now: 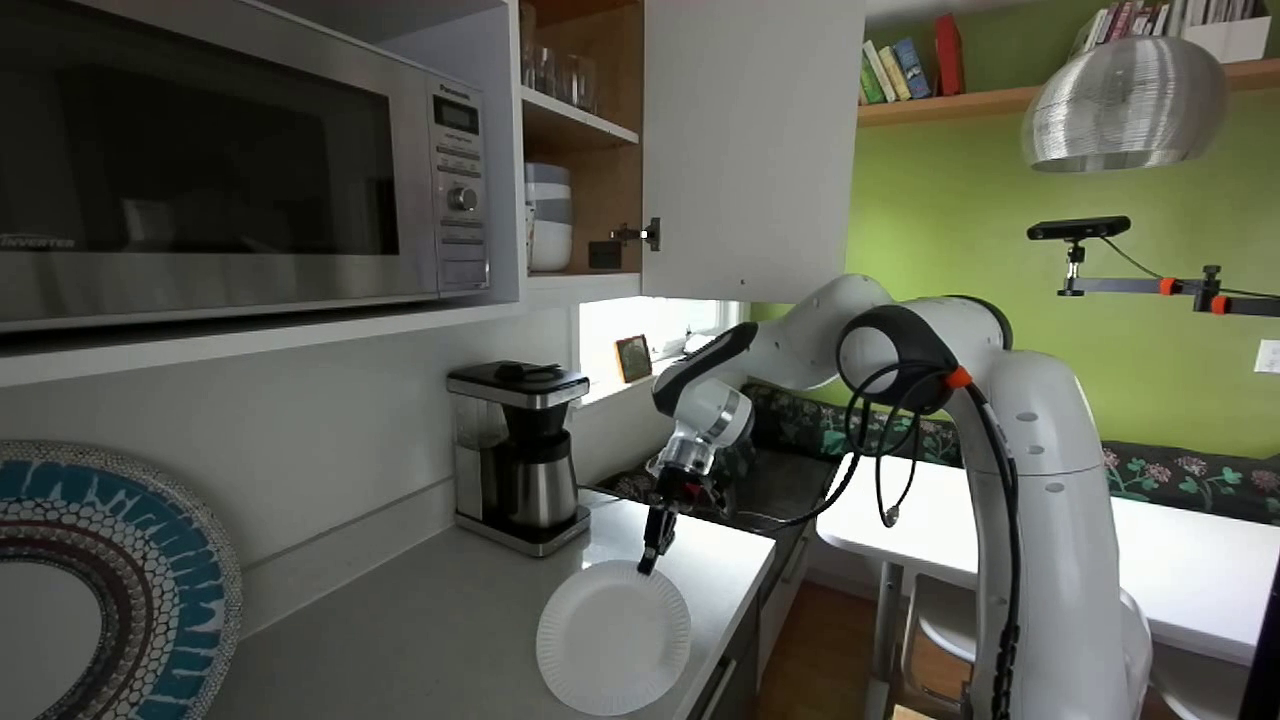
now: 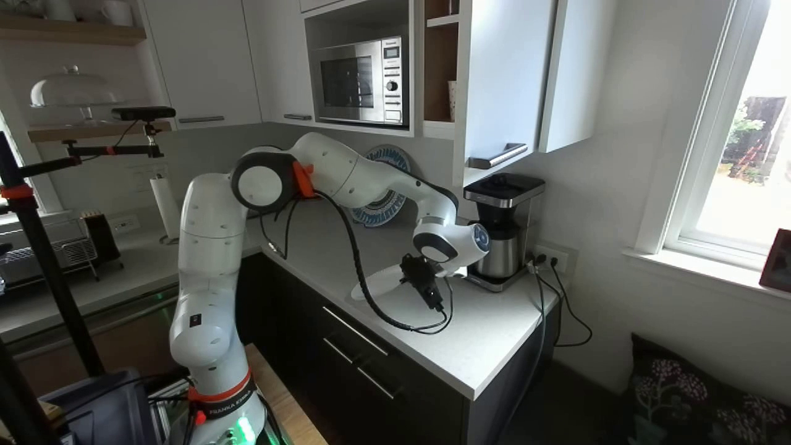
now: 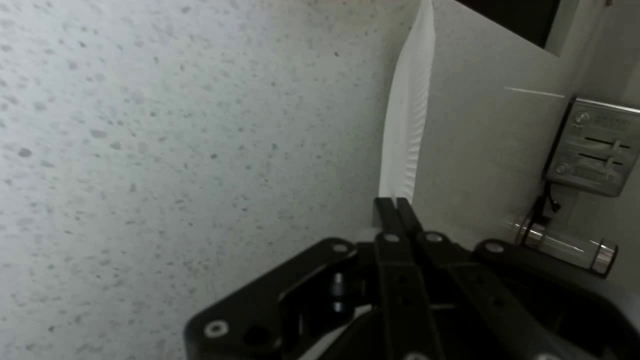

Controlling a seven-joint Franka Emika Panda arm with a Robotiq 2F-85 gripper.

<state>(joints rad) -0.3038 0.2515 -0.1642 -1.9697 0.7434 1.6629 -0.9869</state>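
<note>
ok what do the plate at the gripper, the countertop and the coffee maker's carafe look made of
Plate: probably matte white paper, going by its pleated rim and thin edge, though plastic can't be ruled out. Countertop: likely stone or composite, smooth with faint gloss, judging by dark specks and soft reflections. Carafe: looks like stainless steel with a satin sheen, from its grey metallic highlights.

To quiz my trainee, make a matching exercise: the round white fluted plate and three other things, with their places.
1. Plate
2. Silver boxy microwave
3. Silver-and-black coffee maker
4. Silver dome lampshade

A. Before the green wall
B. Standing on the pale counter
C. Pinched by the black two-finger gripper
D. In an open niche

Pairs: 1-C, 2-D, 3-B, 4-A.
</note>
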